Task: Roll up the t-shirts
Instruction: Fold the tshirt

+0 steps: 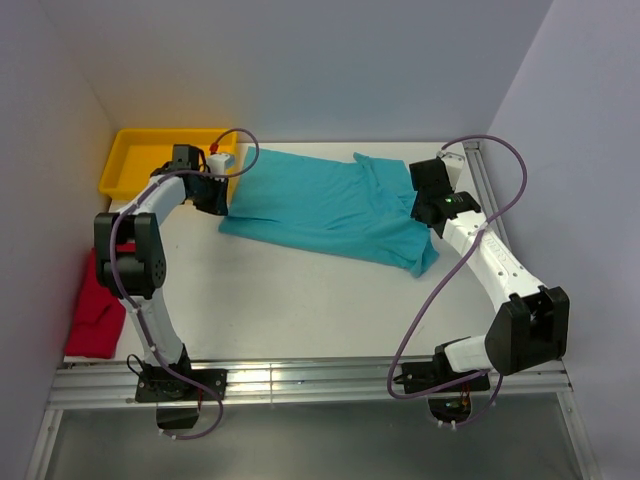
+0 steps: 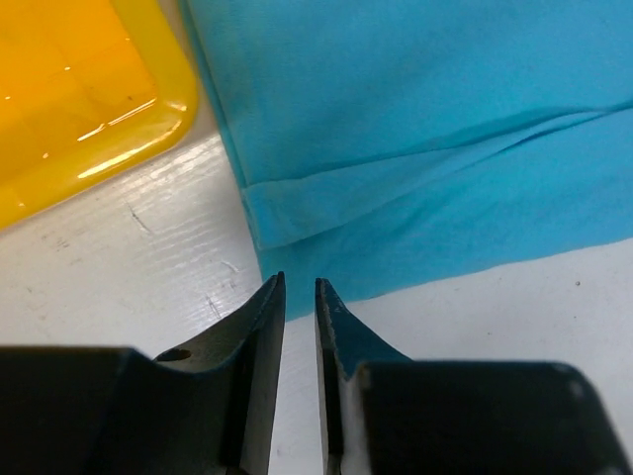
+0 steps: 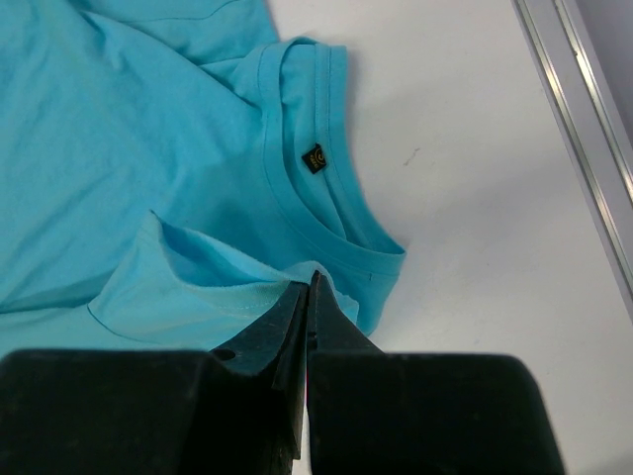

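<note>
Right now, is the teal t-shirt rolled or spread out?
Spread out: the teal t-shirt lies flat on the table, unrolled; only a sleeve near the collar is folded over.

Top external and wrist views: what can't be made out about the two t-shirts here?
Red t-shirt: top external, left arm crosses it; folded or bunched is unclear.
Right gripper: right wrist, its own fingers hide whether cloth is pinched.
Neck label: right wrist, print too small.
</note>
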`<state>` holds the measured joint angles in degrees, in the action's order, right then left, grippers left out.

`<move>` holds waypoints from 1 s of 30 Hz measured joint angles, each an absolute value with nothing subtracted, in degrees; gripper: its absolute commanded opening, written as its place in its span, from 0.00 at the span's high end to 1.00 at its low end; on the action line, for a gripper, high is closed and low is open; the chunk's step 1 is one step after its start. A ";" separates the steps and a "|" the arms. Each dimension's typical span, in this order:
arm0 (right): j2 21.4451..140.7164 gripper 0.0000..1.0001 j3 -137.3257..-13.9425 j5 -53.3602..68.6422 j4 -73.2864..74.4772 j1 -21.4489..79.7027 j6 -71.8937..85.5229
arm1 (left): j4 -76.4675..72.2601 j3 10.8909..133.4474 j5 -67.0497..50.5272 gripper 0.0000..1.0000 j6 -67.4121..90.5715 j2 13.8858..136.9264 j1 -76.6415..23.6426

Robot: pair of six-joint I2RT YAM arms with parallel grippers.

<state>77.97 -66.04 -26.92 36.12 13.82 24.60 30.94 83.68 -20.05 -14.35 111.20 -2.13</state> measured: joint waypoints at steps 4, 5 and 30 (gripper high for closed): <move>77.97 1.00 -66.04 -26.92 36.10 13.82 24.60 | 31.44 83.72 -20.58 0.71 -15.46 111.39 -2.98; 77.97 1.00 -66.04 -26.89 36.12 13.82 24.62 | 31.77 84.05 -20.93 0.70 -15.51 111.63 -3.20; 78.28 1.00 -66.06 -26.41 36.12 13.54 24.62 | 35.22 88.73 -21.06 0.79 -16.78 118.45 -5.30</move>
<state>78.28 -66.06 -26.41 36.12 13.54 24.62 35.22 88.73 -21.06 -16.78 118.45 -5.30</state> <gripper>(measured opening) 0.009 0.193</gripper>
